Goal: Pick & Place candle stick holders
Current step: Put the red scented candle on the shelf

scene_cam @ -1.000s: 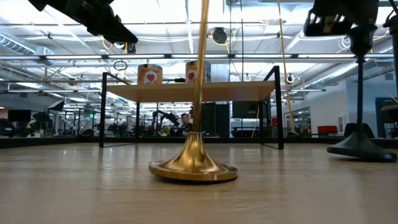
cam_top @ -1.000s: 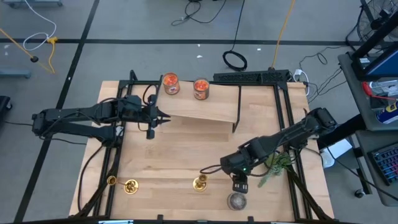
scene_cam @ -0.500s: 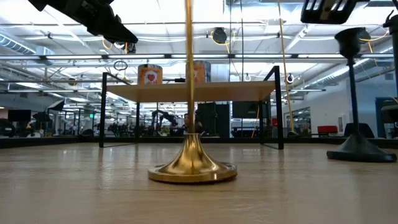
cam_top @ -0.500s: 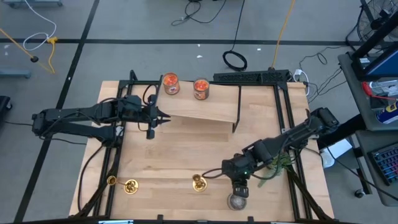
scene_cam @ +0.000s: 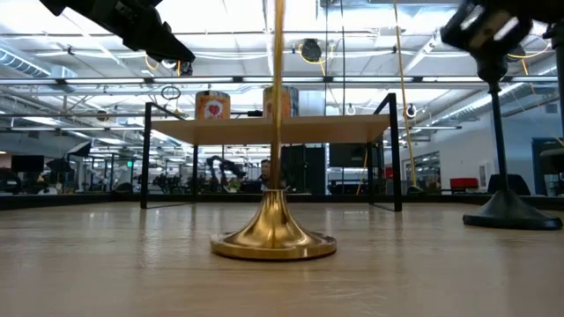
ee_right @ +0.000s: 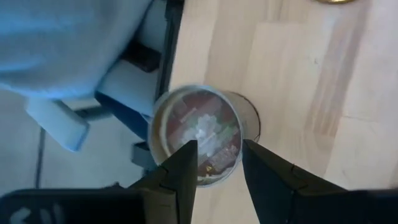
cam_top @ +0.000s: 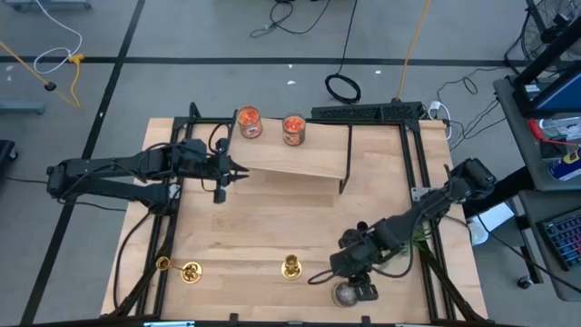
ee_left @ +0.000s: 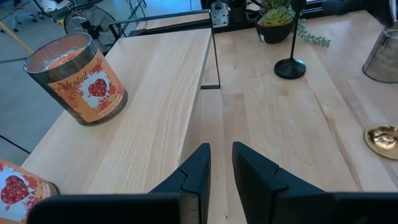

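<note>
- The right gripper (cam_top: 356,289) hangs at the lower right of the high view, directly over a grey jar candle (cam_top: 343,294) near the table's (cam_top: 272,227) bottom edge.
- In the right wrist view its two fingers (ee_right: 180,171) stand apart, with the jar's open top showing between them; nothing is gripped.
- The nearest brass candle stick holder (cam_top: 290,266) stands upright on the table, left of that gripper and clear of it.
- In the low view the same holder fills the centre of the frame, its flared base flat on the wood.
- A second brass holder (cam_top: 189,272) sits at the lower left of the high view, well apart from both grippers.
- The black holder (scene_cam: 502,207) stands upright at the right edge of the low view, with the right arm above it. In the left wrist view it shows just beside a small potted plant (ee_left: 275,15).
- The left gripper (cam_top: 231,173) hovers at the upper left of the high view, by the left end of a raised wooden shelf (cam_top: 300,162). Its fingers (ee_left: 196,168) leave a narrow gap and hold nothing.
- Two orange jar candles (cam_top: 249,122) stand on the shelf's far edge.
</note>
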